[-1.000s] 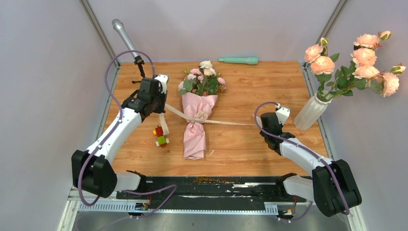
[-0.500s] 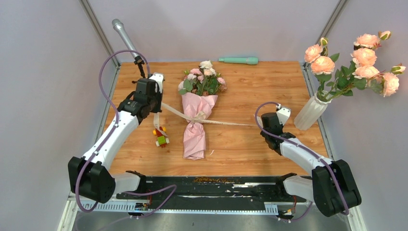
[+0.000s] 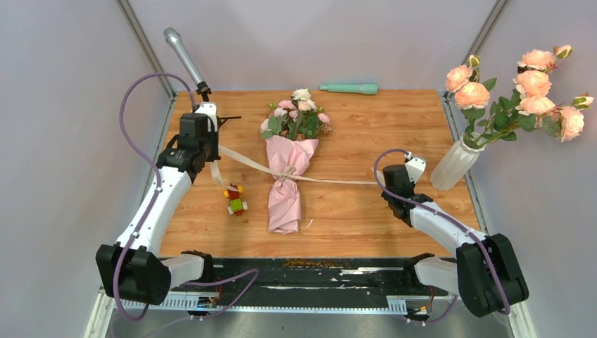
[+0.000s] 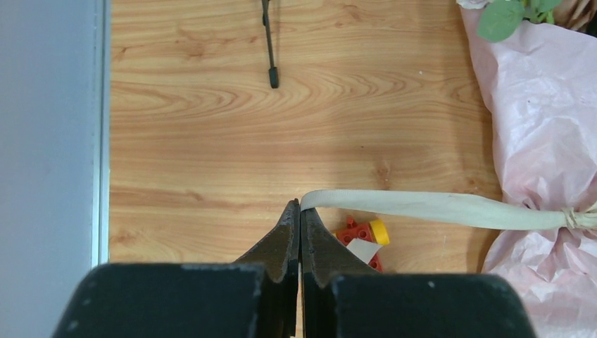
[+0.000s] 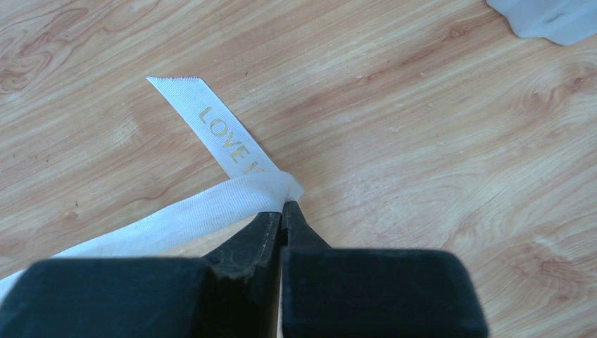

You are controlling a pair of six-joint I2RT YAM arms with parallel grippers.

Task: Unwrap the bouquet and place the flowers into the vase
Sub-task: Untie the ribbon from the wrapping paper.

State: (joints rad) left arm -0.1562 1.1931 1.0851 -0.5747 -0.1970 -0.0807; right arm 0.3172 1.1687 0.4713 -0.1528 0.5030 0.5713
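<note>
The bouquet (image 3: 285, 184) lies in the middle of the table, its pink paper (image 4: 535, 113) still wrapped round the stems. Its flowers (image 3: 297, 116) point toward the far edge. A cream ribbon (image 3: 243, 160) runs from the knot (image 3: 286, 171) out to both sides. My left gripper (image 3: 212, 149) is shut on the ribbon's left end (image 4: 436, 209), far left of the bouquet. My right gripper (image 3: 382, 182) is shut on the right end (image 5: 176, 222), which is printed with gold letters. The ribbed white vase (image 3: 452, 164) stands at the right edge, beyond the right gripper.
Large peach roses (image 3: 533, 91) on leafy branches fill the vase. A small red, yellow and green toy brick (image 3: 235, 199) lies left of the bouquet, under the ribbon. A mint-green cylinder (image 3: 350, 89) lies at the far edge. A grey rod (image 3: 181, 55) leans at the back left corner.
My left arm has swung back and to the left with the ribbon end, drawing that side of the ribbon longer and straighter. The right arm and bouquet have stayed put.
</note>
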